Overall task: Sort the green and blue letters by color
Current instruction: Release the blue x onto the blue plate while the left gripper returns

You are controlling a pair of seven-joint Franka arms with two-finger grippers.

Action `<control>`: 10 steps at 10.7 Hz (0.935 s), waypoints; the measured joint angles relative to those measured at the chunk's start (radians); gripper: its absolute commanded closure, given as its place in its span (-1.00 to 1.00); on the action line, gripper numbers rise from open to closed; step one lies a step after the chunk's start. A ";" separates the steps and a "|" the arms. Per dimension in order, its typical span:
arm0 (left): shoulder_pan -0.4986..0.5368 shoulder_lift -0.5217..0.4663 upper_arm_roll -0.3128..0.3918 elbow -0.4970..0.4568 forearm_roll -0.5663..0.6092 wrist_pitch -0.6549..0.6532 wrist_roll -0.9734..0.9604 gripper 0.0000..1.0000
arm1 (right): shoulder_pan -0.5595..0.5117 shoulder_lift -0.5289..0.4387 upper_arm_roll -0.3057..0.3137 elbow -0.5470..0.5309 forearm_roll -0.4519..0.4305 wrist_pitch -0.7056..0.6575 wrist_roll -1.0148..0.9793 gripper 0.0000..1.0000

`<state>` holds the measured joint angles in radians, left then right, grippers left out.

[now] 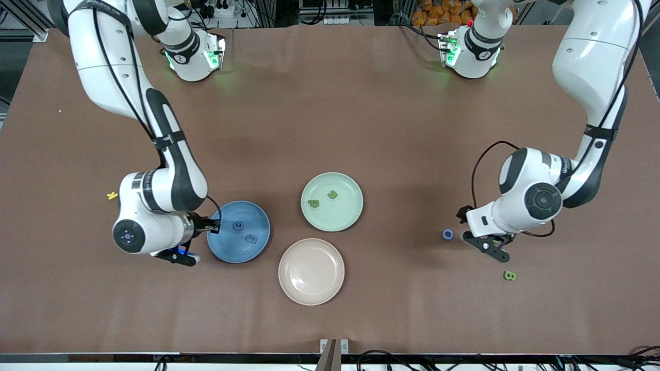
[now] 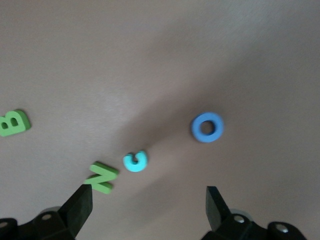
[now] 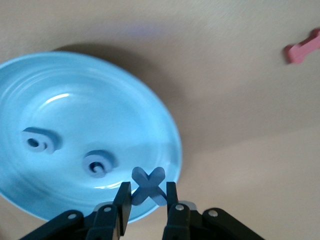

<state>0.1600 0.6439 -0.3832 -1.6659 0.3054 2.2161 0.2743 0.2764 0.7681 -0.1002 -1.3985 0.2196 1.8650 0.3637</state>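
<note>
My right gripper (image 3: 148,194) is shut on a blue X letter (image 3: 148,186) over the rim of the blue plate (image 3: 75,95). Two blue letters (image 3: 41,141) (image 3: 98,163) lie in that plate (image 1: 258,219). The pale green plate (image 1: 350,206) holds two green letters (image 1: 313,203) (image 1: 333,194). My left gripper (image 2: 147,200) hangs open and empty over loose letters at the left arm's end of the table: a blue O (image 2: 207,127), a light blue C (image 2: 135,161), a green N (image 2: 102,177) and a green B (image 2: 14,122).
An empty cream-white plate (image 1: 311,271) sits nearer the front camera than the other two plates. A small yellow letter (image 1: 112,195) lies beside the right arm. A pink-red letter (image 3: 302,49) lies on the table near the blue plate.
</note>
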 measured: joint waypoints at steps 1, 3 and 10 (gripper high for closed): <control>0.026 0.015 0.001 -0.004 0.032 0.031 0.068 -1.00 | 0.023 0.000 -0.001 0.000 0.001 0.000 0.050 1.00; 0.071 0.045 0.002 -0.010 0.062 0.092 0.173 -1.00 | 0.046 0.000 -0.003 0.000 0.001 0.000 0.094 1.00; 0.097 0.088 -0.001 -0.039 0.077 0.208 0.296 -0.88 | -0.018 0.001 -0.021 0.000 0.004 0.000 0.091 -1.00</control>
<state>0.2567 0.7321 -0.3846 -1.7048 0.3820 2.4240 0.5703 0.2582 0.7691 -0.1214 -1.3986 0.2236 1.8649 0.4550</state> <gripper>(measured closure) 0.044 0.211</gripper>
